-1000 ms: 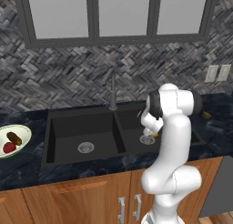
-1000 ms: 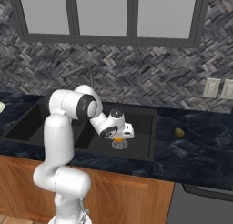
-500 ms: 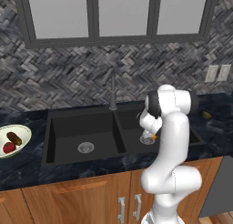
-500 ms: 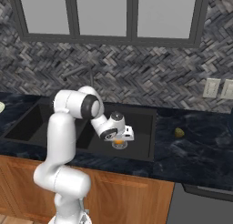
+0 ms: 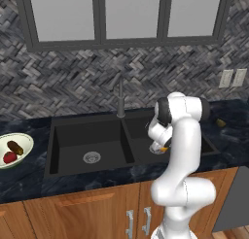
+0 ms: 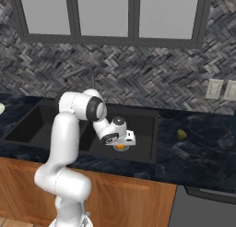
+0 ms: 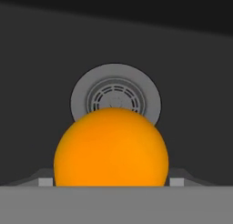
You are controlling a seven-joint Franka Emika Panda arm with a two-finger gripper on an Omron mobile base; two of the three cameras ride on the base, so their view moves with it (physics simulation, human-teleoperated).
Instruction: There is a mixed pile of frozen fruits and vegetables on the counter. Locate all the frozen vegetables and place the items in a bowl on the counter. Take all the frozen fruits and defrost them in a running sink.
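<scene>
While the orange ball (image 7: 111,148) is pinched between the two finger tips of the gripper (image 6: 120,146), it is held low over the right basin of the sink (image 5: 73,136), with the round metal drain (image 7: 115,98) seen directly beyond it in the hand view. For a clean release, the ball should be lowered nearer the basin floor before the jaws are spread, so that it is not bounced or rolled far; this is judged, not seen. Running water cannot be made out at the faucet (image 5: 120,94), so the tap may yet need turning. To the right, on the counter (image 6: 203,143), a yellowish-olive lump (image 6: 181,134) is left well apart from the sink. Far left, the red round item (image 5: 9,157) and dark oblong one (image 5: 15,147) are seen lying in the bowl (image 5: 25,142).
</scene>
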